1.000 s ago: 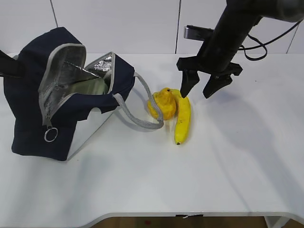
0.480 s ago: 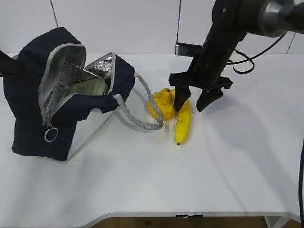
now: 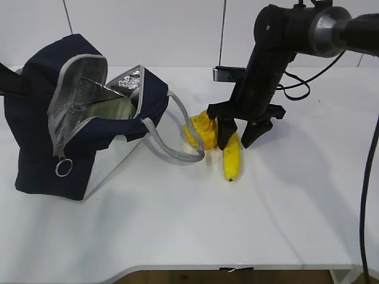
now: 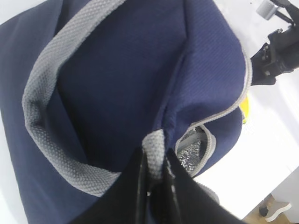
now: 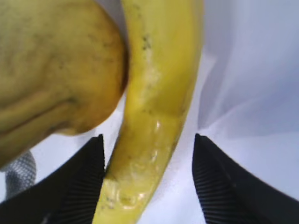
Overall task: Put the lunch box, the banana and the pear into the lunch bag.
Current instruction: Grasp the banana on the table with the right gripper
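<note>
On the left of the white table [image 3: 284, 225] stands the large boxy navy-blue fabric lunch bag [image 3: 35, 148], its grey-zippered flap thrown open so the silver foil lining shows. Inside the mouth a pale sage-green surface is visible, most likely the lid of the lunch box [image 3: 115, 107], so that item looks to be packed already. The left pincer [image 4: 156, 175] is pinched shut on a grey webbing handle [image 4: 42, 107] at the bag's far side, apparently holding the bag steady and open; in the exterior view only a dark sliver of that arm shows at the left edge.

Just right of the bag, its other grey handle loop lies on the table and reaches to the squat yellow-orange pear [image 3: 201, 130]. The pear touches the long curved yellow banana [image 3: 231, 160], which lies just to its right.

The right pincer [image 3: 238, 135] is down over the banana with its jaws standing wide, one finger between pear and banana and the other on the banana's free side. The wrist view confirms the banana [image 5: 156, 107] lies between the two ribbed pads [image 5: 77, 186] with a clear gap only on the right, so nothing is gripped yet.

The step in hand is grasping the banana. The next move calls for closing on its middle without nudging the pear, then lifting and carrying it left over the open mouth
</note>
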Motion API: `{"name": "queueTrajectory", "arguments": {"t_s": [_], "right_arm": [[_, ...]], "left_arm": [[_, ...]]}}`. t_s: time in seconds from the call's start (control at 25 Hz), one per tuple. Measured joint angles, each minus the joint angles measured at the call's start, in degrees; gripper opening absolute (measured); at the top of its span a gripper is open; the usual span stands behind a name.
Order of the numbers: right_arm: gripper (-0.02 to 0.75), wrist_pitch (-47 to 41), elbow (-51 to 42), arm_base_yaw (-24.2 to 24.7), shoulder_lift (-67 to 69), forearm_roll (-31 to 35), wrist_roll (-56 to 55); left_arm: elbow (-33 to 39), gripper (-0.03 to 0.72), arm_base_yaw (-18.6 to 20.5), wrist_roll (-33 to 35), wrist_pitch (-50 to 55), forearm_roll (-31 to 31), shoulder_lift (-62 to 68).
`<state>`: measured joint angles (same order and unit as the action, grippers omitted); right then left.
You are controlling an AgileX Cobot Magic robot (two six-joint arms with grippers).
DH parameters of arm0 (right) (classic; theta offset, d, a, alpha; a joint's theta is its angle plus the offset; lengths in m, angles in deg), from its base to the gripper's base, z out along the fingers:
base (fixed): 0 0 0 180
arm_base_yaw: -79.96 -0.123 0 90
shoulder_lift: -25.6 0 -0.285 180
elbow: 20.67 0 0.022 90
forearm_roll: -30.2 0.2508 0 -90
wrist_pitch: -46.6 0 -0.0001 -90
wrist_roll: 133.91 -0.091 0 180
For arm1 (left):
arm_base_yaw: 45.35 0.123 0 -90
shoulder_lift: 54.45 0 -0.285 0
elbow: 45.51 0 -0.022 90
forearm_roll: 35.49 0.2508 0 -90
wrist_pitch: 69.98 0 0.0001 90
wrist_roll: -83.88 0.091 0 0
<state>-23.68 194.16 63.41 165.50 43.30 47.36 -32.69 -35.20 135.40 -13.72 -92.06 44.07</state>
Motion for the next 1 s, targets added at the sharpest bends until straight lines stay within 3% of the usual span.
{"name": "queueTrajectory", "arguments": {"t_s": [0.6,1.0], "right_arm": [[0.437,2.22,0.00,0.00,0.90,-0.78,-0.41],[0.290,2.47,0.00,0.00,0.90,-1.34,-0.45]], "left_arm": [[0.00,0.025,0.00,0.00,0.00,0.00,0.00],[0.00,0.025,0.00,0.00,0.00,0.00,0.00]]}}
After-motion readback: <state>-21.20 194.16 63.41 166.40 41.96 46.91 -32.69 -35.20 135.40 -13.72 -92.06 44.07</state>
